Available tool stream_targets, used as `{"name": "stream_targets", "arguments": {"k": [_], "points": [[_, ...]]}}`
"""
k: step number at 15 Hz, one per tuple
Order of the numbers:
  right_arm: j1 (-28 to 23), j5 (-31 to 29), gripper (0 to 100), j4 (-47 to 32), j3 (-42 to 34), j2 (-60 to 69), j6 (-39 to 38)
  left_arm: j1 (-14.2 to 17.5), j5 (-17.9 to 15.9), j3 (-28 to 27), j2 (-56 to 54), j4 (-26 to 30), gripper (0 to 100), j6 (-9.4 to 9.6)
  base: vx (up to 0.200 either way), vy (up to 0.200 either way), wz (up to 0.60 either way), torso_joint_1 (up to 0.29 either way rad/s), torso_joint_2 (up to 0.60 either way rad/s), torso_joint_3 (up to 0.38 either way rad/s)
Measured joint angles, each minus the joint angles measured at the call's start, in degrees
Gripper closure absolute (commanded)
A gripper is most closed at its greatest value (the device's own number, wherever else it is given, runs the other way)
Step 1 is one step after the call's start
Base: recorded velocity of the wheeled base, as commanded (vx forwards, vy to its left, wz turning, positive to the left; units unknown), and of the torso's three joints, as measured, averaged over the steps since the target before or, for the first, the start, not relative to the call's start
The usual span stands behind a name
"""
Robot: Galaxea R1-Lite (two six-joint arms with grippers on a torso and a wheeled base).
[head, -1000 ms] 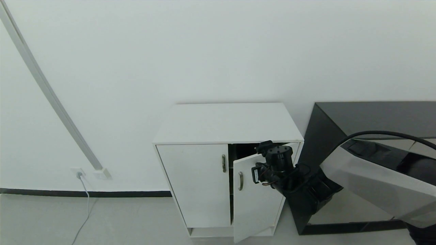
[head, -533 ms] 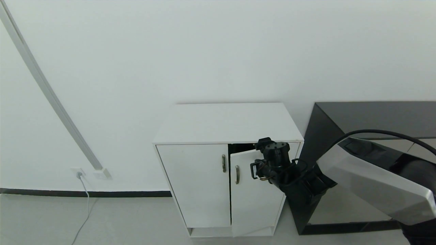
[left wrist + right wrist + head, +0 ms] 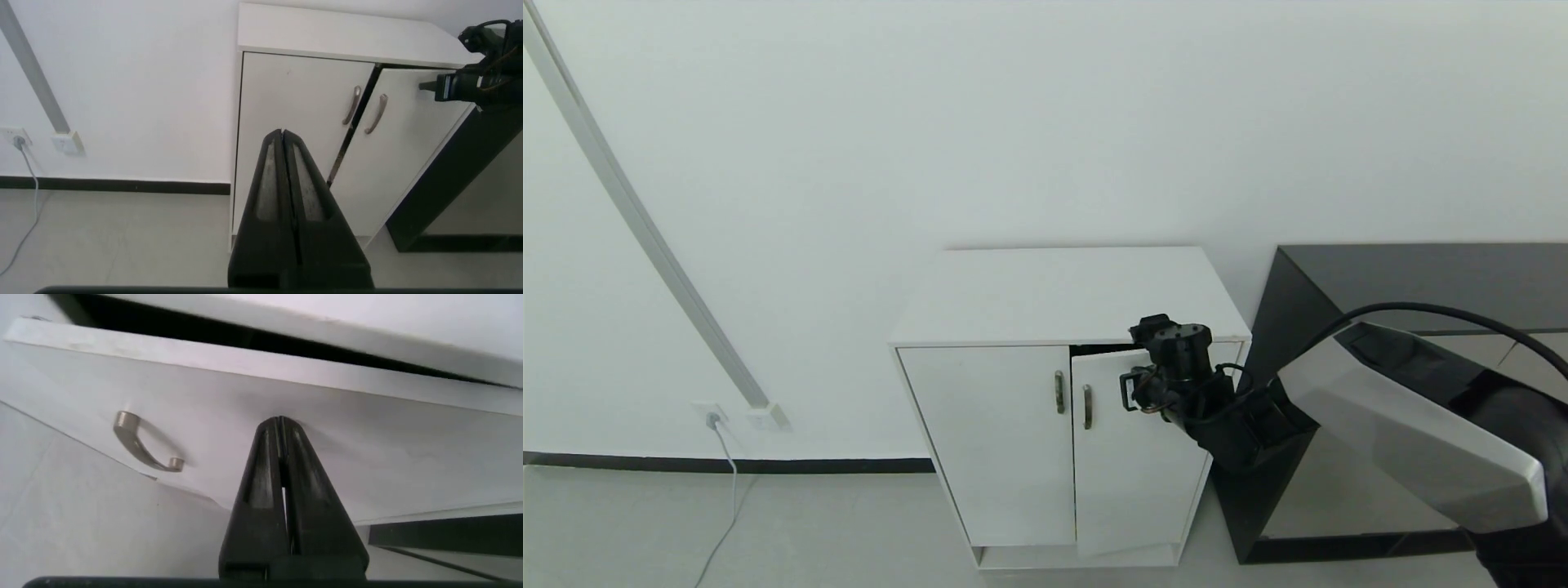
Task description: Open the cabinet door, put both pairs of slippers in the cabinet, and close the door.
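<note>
You're likely on the last step, closing: the right door (image 3: 1135, 482) of the cabinet (image 3: 1062, 294) sits nearly flush w/ a thin dark gap at its top edge. The right gripper (image 3: 280, 425), fingers pinched together and holding nothing, has its tips on the door face right of the handle (image 3: 1087, 407). Next prob. needs a short straight push toward the far wall (image 3: 1013, 122); left gripper (image 3: 283, 135) hangs near, closed and empty, and the cabinet stands on grey floor (image 3: 809, 531), black unit (image 3: 1380, 269) just right, socket (image 3: 712, 418) left.

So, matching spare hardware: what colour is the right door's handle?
Dull silvery-bronze handle; best in right wrist view.
</note>
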State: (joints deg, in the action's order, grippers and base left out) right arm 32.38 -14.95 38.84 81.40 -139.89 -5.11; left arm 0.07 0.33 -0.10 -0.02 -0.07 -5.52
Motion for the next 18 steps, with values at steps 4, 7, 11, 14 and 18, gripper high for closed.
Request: {"name": "stream_targets", "arguments": {"k": [4, 7, 11, 14, 18], "points": [[-1.3, -0.1, 100, -2.1, 3.2, -1.1, 0.0, 0.0, 0.0, 0.0, 0.0, 0.0, 100, 0.00, 0.000, 0.000, 0.00, 0.000, 0.00, 0.000], [-1.4, -0.1, 100, -2.1, 4.5, -2.0, 0.0, 0.0, 0.0, 0.0, 0.0, 0.0, 100, -0.05, 0.000, 0.000, 0.00, 0.000, 0.00, 0.000], [-1.8, -0.1, 100, -2.1, 5.3, -2.7, 0.0, 0.0, 0.0, 0.0, 0.0, 0.0, 100, -0.05, 0.000, 0.000, 0.00, 0.000, 0.00, 0.000], [-2.4, -0.1, 100, -2.1, 5.6, -3.0, 0.0, 0.0, 0.0, 0.0, 0.0, 0.0, 100, -0.06, 0.000, 0.000, 0.00, 0.000, 0.00, 0.000], [-3.0, 0.0, 100, -2.2, 6.1, -3.4, 0.0, 0.0, 0.0, 0.0, 0.0, 0.0, 100, -0.06, 0.000, 0.000, 0.00, 0.000, 0.00, 0.000]]}}
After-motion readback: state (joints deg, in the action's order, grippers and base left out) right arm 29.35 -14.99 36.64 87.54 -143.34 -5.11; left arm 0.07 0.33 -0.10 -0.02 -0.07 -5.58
